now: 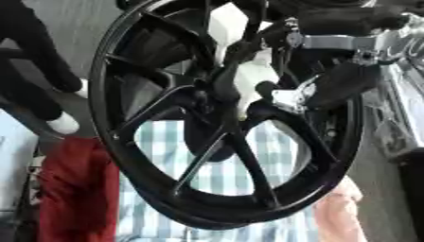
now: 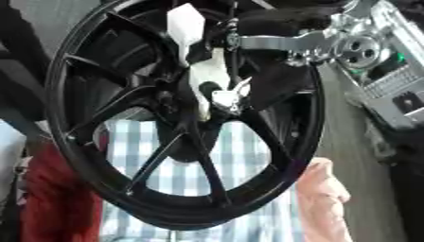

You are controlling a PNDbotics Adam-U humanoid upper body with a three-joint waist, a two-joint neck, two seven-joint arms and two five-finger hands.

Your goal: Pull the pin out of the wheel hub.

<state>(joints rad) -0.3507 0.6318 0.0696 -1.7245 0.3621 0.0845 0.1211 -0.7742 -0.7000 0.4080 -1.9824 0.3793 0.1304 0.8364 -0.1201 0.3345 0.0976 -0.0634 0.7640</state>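
Note:
A large black spoked wheel (image 1: 106, 113) fills both views, lying flat close to the camera. Its hub (image 1: 203, 97) sits a little above the middle. A white part (image 2: 207, 71) runs down to the hub, and a small silvery-white piece (image 2: 228, 99) sticks out beside a black knob there; I cannot tell which is the pin. My right arm, with a silver bracket (image 2: 286, 42), comes in from the upper right. My black right hand (image 1: 340, 85) is at the wheel just right of the hub. The spokes and dark colours hide how it stands. My left hand shows in no view.
Below the wheel lies a blue-and-white checked cloth (image 1: 215, 175), with a red cloth (image 1: 75, 189) on the left and a pink one (image 2: 323, 194) on the right. Grey metal equipment (image 2: 389, 90) stands at the right. Dark shapes with white ends (image 1: 62, 124) are at the far left.

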